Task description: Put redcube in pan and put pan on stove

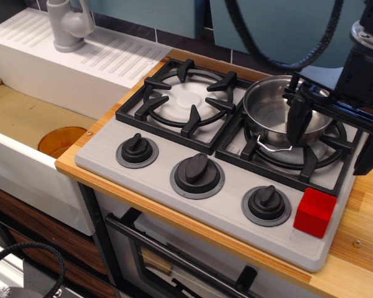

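The pan (268, 110), a small shiny steel pot with a wire loop handle facing front, sits on the right burner grate of the light-grey stove (233, 214). No cube shows inside it. The redcube (314, 212) rests on the stove's front right corner, beside the right knob. My gripper (332, 138) hangs over the pan's right side with its black fingers spread wide. One finger (296, 118) hangs in front of the pan's near rim and the other stands outside, past the rim on the right. It is open and holds nothing.
The left burner (185, 99) is bare. Three black knobs line the stove's front. A white sink (25, 158) with a grey faucet (70, 25) and an orange disc (61, 140) lies to the left. Wooden counter (360, 248) borders the stove on the right.
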`<state>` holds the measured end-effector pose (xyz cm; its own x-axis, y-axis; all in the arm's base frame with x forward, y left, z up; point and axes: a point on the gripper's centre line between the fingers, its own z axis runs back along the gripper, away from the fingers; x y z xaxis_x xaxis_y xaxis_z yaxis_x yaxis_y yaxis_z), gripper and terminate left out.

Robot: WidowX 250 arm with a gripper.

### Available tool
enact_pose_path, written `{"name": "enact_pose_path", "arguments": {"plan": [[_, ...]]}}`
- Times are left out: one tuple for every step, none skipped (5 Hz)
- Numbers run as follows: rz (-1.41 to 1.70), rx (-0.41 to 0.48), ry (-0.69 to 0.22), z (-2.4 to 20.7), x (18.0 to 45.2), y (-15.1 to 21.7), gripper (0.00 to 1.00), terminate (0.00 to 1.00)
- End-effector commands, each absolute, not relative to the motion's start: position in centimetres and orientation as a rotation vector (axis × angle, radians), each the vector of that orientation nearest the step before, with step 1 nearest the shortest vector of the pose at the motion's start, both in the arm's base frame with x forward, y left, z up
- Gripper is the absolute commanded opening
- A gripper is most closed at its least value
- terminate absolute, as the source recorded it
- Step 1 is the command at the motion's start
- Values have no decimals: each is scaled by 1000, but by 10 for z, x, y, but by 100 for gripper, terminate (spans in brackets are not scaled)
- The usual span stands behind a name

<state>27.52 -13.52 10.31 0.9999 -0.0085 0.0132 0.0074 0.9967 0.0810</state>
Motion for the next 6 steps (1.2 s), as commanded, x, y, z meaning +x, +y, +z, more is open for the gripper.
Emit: {"name": "enact_pose_path", "arguments": {"plan": [[-8, 81, -14, 103, 275, -135, 100, 0], [-14, 77, -48, 92, 280, -138, 100, 0], [-21, 101, -85, 81, 285, -137, 100, 0], [-26, 109, -104, 75, 287, -138, 100, 0], [-28, 111, -119, 65, 284, -141, 100, 0], [-20, 114, -125, 61, 278, -145, 100, 0]]}}
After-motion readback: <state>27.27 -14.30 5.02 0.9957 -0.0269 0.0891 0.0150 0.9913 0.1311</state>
